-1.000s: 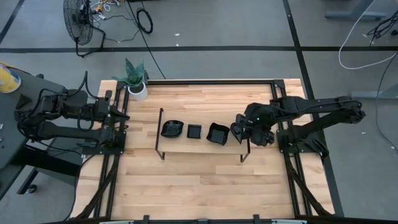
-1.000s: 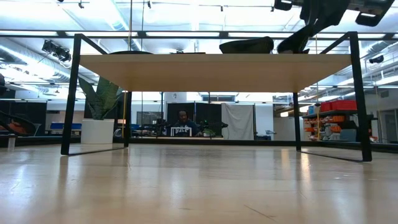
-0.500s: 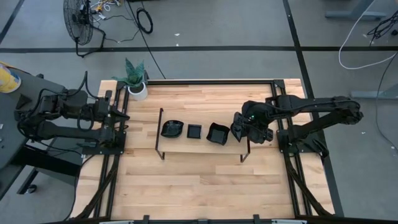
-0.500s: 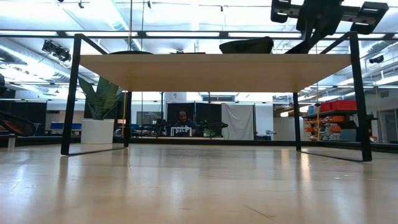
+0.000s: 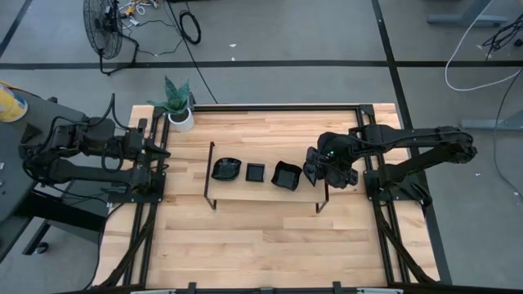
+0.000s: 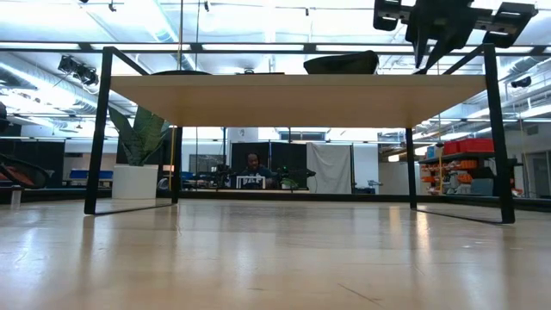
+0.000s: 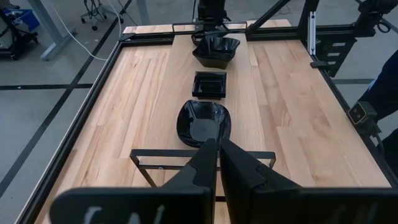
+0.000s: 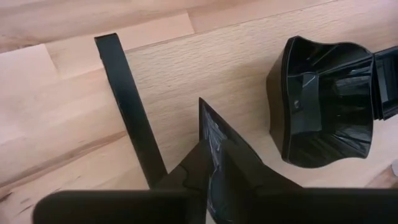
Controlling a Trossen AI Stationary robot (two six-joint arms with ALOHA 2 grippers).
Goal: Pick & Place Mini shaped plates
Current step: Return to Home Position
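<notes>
Three glossy black mini shaped plates rest in a row on a raised wooden shelf (image 6: 293,88): a wavy leaf plate (image 5: 226,169), a small square plate (image 5: 256,172) and a larger plate with flared corners (image 5: 286,175). At the shelf's right end, my right gripper (image 5: 313,173) points steeply down, shut on a fourth small black plate (image 8: 210,134), which shows edge-on. My left gripper (image 7: 217,143) waits shut at the table's left edge, facing along the row and touching nothing. My right gripper pinches the small black plate between its two fingers, one on each face, coming from above and slanting down. The plate stands on edge, its free corner (image 8: 202,104) pointing toward the shelf board. Whether that corner touches the board, I cannot tell.
The shelf stands on a thin black wire frame, with one end bar (image 5: 211,175) on the left and one (image 8: 127,99) next to my right gripper. A white pot with a green plant (image 5: 181,117) stands at the far left corner. Bare wood lies near and far of the shelf.
My right gripper, with its plate, has eased slightly down toward the shelf's right end, beside the larger plate.
</notes>
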